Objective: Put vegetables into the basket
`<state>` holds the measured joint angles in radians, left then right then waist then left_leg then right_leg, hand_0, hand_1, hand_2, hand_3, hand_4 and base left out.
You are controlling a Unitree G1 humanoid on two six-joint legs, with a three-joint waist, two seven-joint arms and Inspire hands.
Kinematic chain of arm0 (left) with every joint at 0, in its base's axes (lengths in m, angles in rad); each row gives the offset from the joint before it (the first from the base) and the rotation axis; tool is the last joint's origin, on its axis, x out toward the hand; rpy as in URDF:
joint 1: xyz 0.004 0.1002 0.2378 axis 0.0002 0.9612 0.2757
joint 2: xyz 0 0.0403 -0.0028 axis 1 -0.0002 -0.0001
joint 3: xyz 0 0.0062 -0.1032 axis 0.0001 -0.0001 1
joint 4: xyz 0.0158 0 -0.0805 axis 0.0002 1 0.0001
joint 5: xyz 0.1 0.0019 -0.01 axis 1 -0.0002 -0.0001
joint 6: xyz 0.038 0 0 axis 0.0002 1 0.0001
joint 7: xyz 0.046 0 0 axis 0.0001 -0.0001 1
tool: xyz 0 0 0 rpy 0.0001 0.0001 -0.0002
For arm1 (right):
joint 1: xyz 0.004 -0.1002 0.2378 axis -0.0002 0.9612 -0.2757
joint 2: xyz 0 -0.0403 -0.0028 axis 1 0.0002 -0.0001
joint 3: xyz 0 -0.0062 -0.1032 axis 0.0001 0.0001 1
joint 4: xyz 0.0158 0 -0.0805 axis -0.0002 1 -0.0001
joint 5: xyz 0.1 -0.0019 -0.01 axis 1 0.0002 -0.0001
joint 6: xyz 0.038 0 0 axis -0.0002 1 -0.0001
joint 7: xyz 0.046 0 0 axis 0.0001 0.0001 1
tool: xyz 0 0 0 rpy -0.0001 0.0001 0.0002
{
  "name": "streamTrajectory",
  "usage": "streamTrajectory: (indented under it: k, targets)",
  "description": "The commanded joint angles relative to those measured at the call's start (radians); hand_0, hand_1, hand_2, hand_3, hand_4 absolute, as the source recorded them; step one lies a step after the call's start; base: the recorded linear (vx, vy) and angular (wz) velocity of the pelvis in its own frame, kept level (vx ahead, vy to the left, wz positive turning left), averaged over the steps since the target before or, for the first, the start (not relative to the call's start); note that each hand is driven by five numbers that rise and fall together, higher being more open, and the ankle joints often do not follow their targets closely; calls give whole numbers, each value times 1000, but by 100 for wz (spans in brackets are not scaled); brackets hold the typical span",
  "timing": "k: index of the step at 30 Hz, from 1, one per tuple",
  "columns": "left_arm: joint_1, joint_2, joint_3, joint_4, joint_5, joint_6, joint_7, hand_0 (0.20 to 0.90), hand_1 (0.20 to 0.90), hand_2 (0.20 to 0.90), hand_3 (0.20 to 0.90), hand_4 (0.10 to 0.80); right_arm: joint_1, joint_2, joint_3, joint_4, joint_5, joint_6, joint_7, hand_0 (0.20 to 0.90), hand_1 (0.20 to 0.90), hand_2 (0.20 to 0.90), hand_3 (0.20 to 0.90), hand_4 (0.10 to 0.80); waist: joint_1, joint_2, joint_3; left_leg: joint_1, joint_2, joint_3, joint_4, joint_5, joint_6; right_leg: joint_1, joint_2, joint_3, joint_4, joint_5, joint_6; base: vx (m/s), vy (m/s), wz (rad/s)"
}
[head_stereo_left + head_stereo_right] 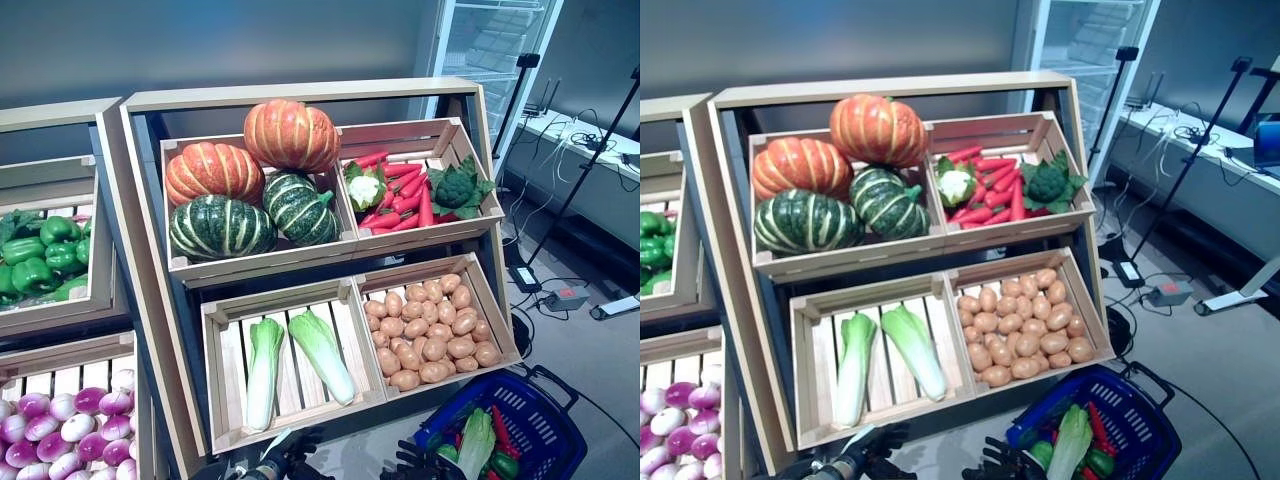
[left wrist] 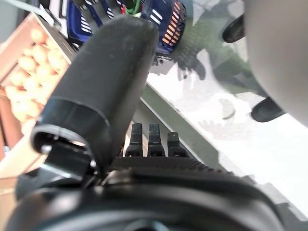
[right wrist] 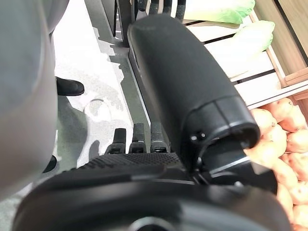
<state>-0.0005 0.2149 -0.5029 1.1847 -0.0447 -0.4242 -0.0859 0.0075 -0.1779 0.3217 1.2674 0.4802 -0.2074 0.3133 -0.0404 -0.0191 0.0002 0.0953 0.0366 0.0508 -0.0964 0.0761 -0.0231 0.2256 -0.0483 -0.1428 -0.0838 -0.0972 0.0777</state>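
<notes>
The blue plastic basket [image 1: 545, 415] stands on the floor at the lower right of the wooden stand. In it lie a pale green leafy cabbage [image 1: 477, 440], a red chilli [image 1: 500, 422] and a green pepper [image 1: 504, 465]. My left hand [image 1: 288, 456] is low in front of the stand's lower left crate, fingers relaxed and empty. My right hand [image 1: 418, 464] is just left of the basket's rim, fingers spread and empty. In the left wrist view the thumb [image 2: 106, 77] and fingers [image 2: 151, 142] are straight, with the basket [image 2: 166, 26] beyond. In the right wrist view the fingers [image 3: 137, 139] are straight over the floor.
The wooden stand [image 1: 300, 95] with its slanted crates fills the middle. A second stand [image 1: 60, 115] is at the left. At the right are a tripod [image 1: 570, 195], a power adapter [image 1: 565, 298], cables on the floor and a white table [image 1: 590, 150].
</notes>
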Motion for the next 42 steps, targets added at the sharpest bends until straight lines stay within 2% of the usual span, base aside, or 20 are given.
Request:
streamTrajectory:
  k: [1,6,12,20,21,23,26,29,30,32,37,42]
  targets:
    - [-96,8,-12,-98,-49,-149,-10,900,900,900,900,800,-96,-30,-7,-89,98,-160,126,900,900,900,900,800,13,16,64,68,-47,38,9,-130,62,-74,37,33,-3,96,-41,0,0,0]
    - [-72,58,-3,-238,-81,-159,1,900,900,900,900,800,-73,-59,-11,-247,116,-218,126,900,900,900,900,800,12,17,71,58,-46,40,9,-125,62,-84,36,30,-3,100,-39,-20,-5,0]
    - [-38,98,46,-388,-133,-171,17,900,900,900,900,800,-50,-81,-46,-409,153,-289,75,900,900,900,900,800,17,11,76,53,-48,33,9,-122,62,-86,34,19,-3,99,-40,-2,-12,4]
    - [0,135,134,-569,-154,-179,99,900,900,900,900,800,-15,-72,-102,-675,238,-302,-4,900,900,900,900,800,21,5,82,54,-49,28,9,-123,63,-83,32,15,-3,99,-43,0,-2,1]
    - [2,139,145,-580,-149,-182,126,900,900,900,900,800,-12,-70,-105,-690,242,-300,-14,900,900,900,900,800,21,5,81,54,-49,28,9,-123,62,-83,31,13,-3,99,-43,0,0,0]
    - [-1,138,165,-589,-105,-178,258,900,900,900,900,800,-15,-66,-110,-687,247,-307,-26,900,900,900,900,800,25,5,80,56,-49,28,9,-123,61,-80,30,9,-3,97,-44,16,7,1]
    - [-16,116,205,-563,-79,-119,434,900,900,900,900,800,-17,-56,-113,-673,267,-299,-46,900,900,900,900,800,29,-1,76,60,-51,23,9,-123,61,-74,31,10,-3,95,-47,26,2,2]
    - [-24,99,237,-548,12,-97,552,900,900,900,900,800,-13,-44,-124,-652,315,-293,-41,900,900,900,900,800,33,-7,75,65,-52,20,9,-123,61,-65,30,5,-3,93,-49,45,-4,3]
    - [-32,91,241,-529,52,-53,602,900,900,900,900,800,-9,-33,-127,-648,320,-293,-46,900,900,900,900,800,32,-11,77,68,-52,21,10,-122,61,-60,28,5,0,94,-50,55,-5,5]
    - [-46,79,246,-508,67,-29,640,900,900,900,900,800,-4,-26,-124,-651,331,-296,-54,900,900,900,900,800,28,-13,83,63,-52,22,28,-126,63,-69,26,7,28,83,-53,22,0,2]
    - [-130,67,281,-442,93,37,791,900,900,900,900,800,-15,-32,-103,-666,350,-311,-72,900,900,900,900,800,15,-19,150,-25,-52,46,200,-171,62,-148,11,2,162,48,-68,-51,21,0]
    - [-234,78,262,-400,154,107,910,900,900,900,900,800,-45,-34,-70,-694,378,-332,-91,900,900,900,900,800,-1,-25,216,-138,-44,72,364,-215,68,-270,6,19,335,-7,-77,-139,21,3]
